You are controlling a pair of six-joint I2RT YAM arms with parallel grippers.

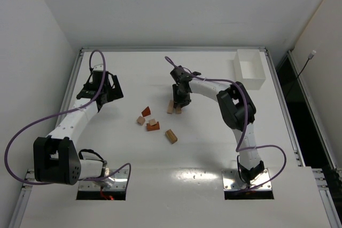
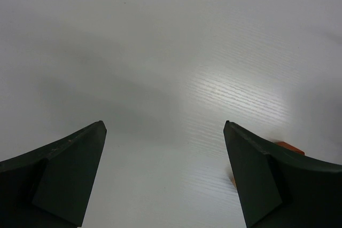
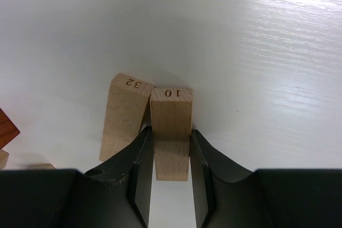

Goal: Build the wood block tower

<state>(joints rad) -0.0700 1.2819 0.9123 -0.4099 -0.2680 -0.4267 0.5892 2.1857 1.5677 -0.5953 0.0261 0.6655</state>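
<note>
Right wrist view: right claw (image 3: 171, 133) pinched pale block 10 (image 3: 171, 115), its numbered end touching block 32 (image 3: 124, 111), likely paired as a tower base. Left claw (image 2: 164, 125) stood spread and empty, held aside. Other loose blocks (image 1: 153, 126) lay scattered on the worktop (image 1: 214, 148); no tower stood yet

I note an open-topped white rectangular box (image 1: 252, 83) at the far right corner of the worktop (image 1: 176, 158); the worktop is white, faintly speckled at its near edge.
</note>
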